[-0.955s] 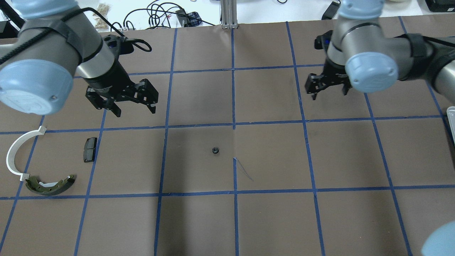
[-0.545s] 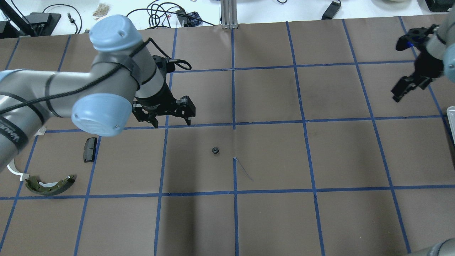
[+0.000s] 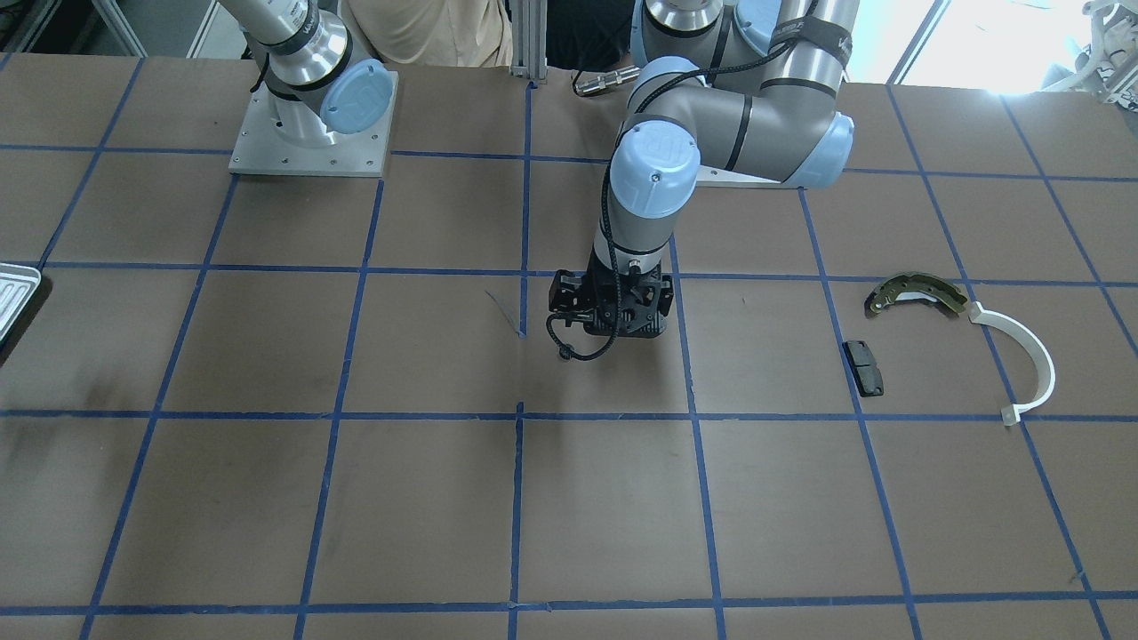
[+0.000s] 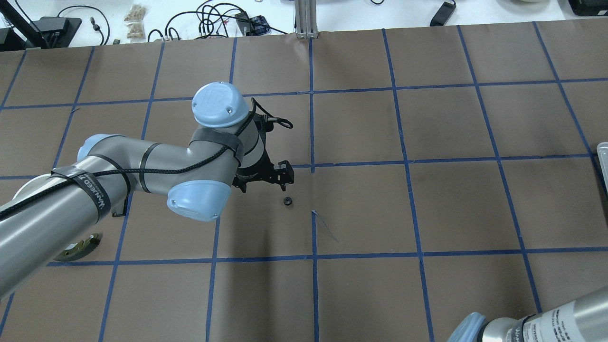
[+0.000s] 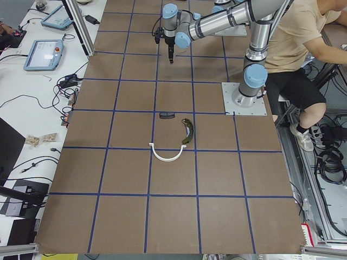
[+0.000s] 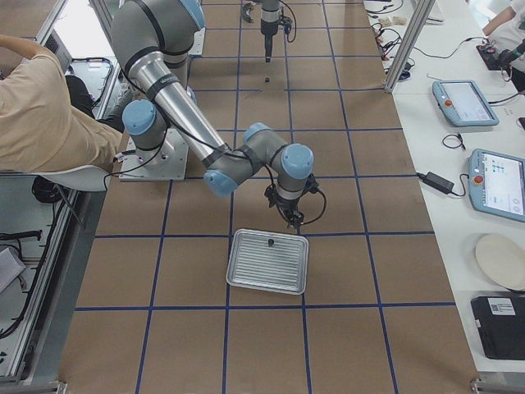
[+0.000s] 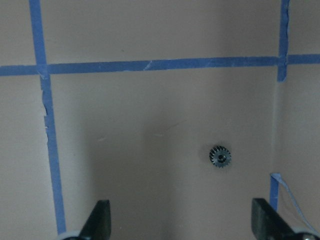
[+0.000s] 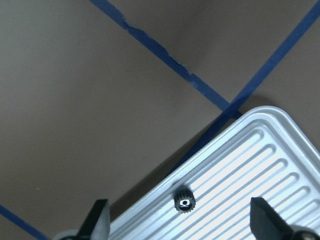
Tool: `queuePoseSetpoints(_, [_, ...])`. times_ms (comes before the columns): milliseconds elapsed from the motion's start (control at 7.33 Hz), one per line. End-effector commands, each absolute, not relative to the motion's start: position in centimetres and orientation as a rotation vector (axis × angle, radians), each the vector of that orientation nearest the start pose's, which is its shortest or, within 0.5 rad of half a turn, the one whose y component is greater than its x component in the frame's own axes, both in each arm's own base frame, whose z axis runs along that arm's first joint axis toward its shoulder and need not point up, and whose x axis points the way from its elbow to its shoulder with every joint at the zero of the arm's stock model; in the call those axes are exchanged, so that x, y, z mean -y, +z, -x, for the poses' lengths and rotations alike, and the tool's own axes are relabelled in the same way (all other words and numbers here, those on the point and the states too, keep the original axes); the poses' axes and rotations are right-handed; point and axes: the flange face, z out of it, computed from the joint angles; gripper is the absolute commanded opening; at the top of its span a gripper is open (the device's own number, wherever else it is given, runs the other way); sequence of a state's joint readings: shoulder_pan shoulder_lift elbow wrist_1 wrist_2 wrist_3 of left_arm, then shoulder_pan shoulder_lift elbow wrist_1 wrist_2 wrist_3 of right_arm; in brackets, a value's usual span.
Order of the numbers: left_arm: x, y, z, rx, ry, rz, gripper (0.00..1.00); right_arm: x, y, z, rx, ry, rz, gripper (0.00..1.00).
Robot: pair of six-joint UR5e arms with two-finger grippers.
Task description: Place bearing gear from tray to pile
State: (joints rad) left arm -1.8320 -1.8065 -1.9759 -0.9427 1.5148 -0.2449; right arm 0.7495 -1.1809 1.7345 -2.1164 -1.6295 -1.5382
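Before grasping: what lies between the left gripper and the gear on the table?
Nothing: the left wrist view shows only bare paper between the left gripper and the gear.

The gear on the paper (image 4: 287, 201) has bare brown paper (image 4: 380, 213) all round it, so there's room from any side. The closest thing is the left gripper (image 7: 182, 220), its fingers spread way wider than the gear. The pile of brake shoe (image 3: 916, 293), white arc (image 3: 1022, 356) and dark pad (image 3: 864, 367) lies well apart. The gear in the tray (image 8: 184, 202) sits just inside the tray (image 8: 260, 150) rim, so it's tight on that side, with open ridged floor on the other. The right gripper (image 8: 182, 220) hangs above it, fingers wide.
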Motion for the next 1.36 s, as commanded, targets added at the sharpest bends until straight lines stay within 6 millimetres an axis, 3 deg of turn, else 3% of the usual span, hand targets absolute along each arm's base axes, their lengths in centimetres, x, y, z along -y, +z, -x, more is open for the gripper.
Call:
queuePoseSetpoints(0, [45.9, 20.9, 28.7, -3.189, 0.043, -0.046, 1.0, 50.2, 20.9, 37.3, -2.917, 0.07, 1.288, 1.0])
queuePoseSetpoints(409, [46.4, 18.0, 29.5, -3.19, 0.039, -0.063, 0.98, 48.5, 19.6, 38.7, -2.844, 0.097, 1.364, 1.0])
queuePoseSetpoints(545, [46.2, 17.4, 29.6, -3.184, 0.056, -0.072, 0.92, 48.0, 18.9, 38.4, -2.832, 0.098, 1.366, 1.0])
queuePoseSetpoints(955, [46.2, 16.2, 29.8, -3.178, 0.092, -0.088, 0.61, 47.6, 18.6, 38.3, -2.754, 0.095, 1.497, 1.0])
queuePoseSetpoints(1227, [46.5, 16.3, 29.9, -3.179, 0.077, -0.094, 0.0, 47.4, 18.2, 38.1, -2.744, 0.097, 1.495, 1.0])
